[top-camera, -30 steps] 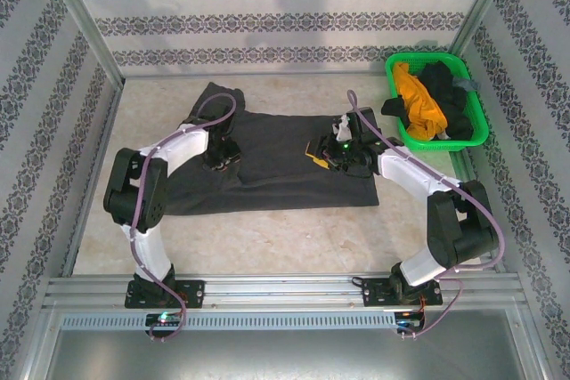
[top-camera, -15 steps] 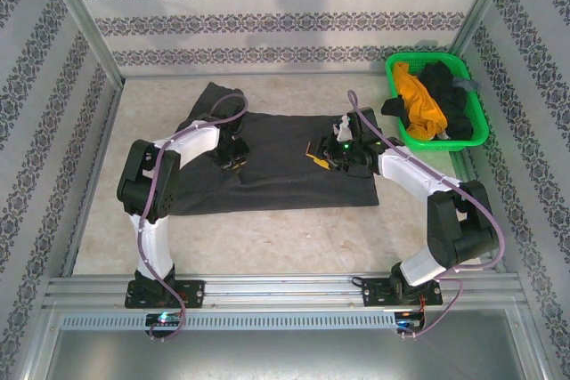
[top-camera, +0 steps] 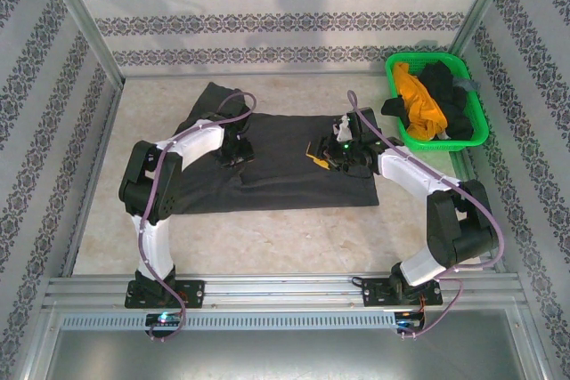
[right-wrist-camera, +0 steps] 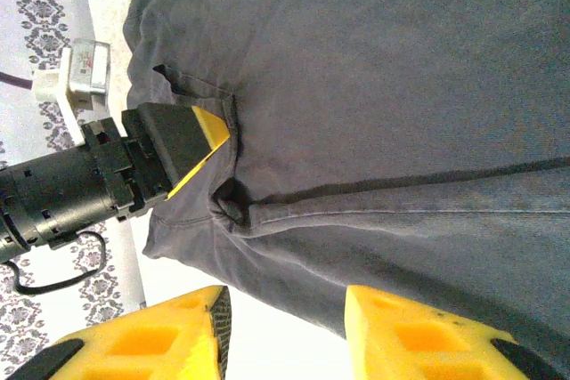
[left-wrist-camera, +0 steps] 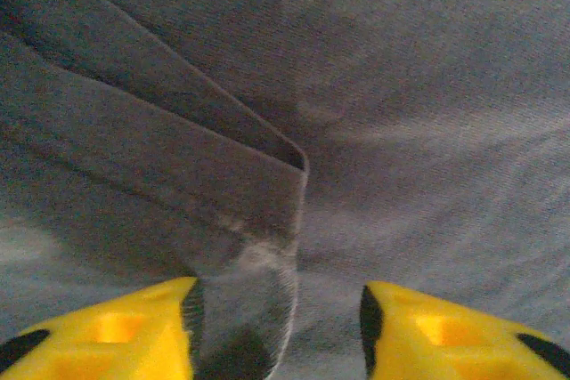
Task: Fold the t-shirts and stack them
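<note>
Status for you: charcoal t-shirt (top-camera: 285, 175) lies spread flat on the desk (top-camera: 267, 238), mid-workspace, w/ one sleeve sticking out toward the far-left corner.

Your left end effector (top-camera: 234, 152) is down on the shirt's left-centre area. On its wrist cam the fingers (left-wrist-camera: 116, 340) are spread. A hemmed fold of the cloth lies in the gap, nearer the left finger, not clamped. The fold edge runs diagonally up-left from there.

Your right end effector (top-camera: 319, 156) sits over the shirt's right half. Its fingers (right-wrist-camera: 427, 335) are apart w/ nothing gripped; a pale strip of desk + the shirt's edge show in the gap. From that wrist cam you can also see the left unit's black body & one yellow tip at a pucker in the cloth, next to a seam. Can't tell from that angle if the tip touches the fabric.

The two end effectors are apart, w/ a stretch of shirt between them.

Other shirts: mustard-yellow t-shirt (top-camera: 417, 102) and black t-shirt (top-camera: 452, 100) are bunched together in the green basket (top-camera: 443, 145) at the far-right of the desk, well apart from the charcoal one. The black one hangs a bit over the basket's left rim.
</note>
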{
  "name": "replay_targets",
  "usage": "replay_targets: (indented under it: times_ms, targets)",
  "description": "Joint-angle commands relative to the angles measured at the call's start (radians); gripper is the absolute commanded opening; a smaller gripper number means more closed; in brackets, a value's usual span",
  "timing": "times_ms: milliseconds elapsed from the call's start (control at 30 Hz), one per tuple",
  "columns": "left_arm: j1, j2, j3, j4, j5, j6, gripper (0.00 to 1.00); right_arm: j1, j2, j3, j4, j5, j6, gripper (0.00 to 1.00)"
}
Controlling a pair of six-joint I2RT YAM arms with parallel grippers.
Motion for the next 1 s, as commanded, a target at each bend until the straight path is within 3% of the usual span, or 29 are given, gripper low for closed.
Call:
replay_targets:
  times_ms: [0,200,300,633,767,967]
  targets:
    - [-0.004,-0.132,-0.018,-0.064,-0.109,-0.009,0.53,-0.030,-0.013,-0.027,-0.041,0.041,-0.005,0.37]
    - [0.145,-0.333,-0.286,-0.033,-0.047,-0.156,0.30,-0.128,-0.026,-0.089,-0.199,0.165,-0.009,0.25]
    - [0.243,-0.354,-0.392,0.010,0.018,-0.182,0.25,-0.139,0.007,-0.084,-0.268,0.226,-0.026,0.22]
    - [0.380,-0.256,-0.500,0.079,0.025,-0.304,0.25,-0.140,0.242,0.016,-0.396,0.289,-0.089,0.20]
    - [0.421,-0.346,-0.624,0.051,-0.025,-0.363,0.26,-0.110,0.270,0.030,-0.496,0.294,-0.101,0.20]
    - [0.514,-0.496,-0.729,-0.028,-0.058,-0.348,0.26,-0.038,0.207,-0.058,-0.559,0.278,-0.072,0.21]
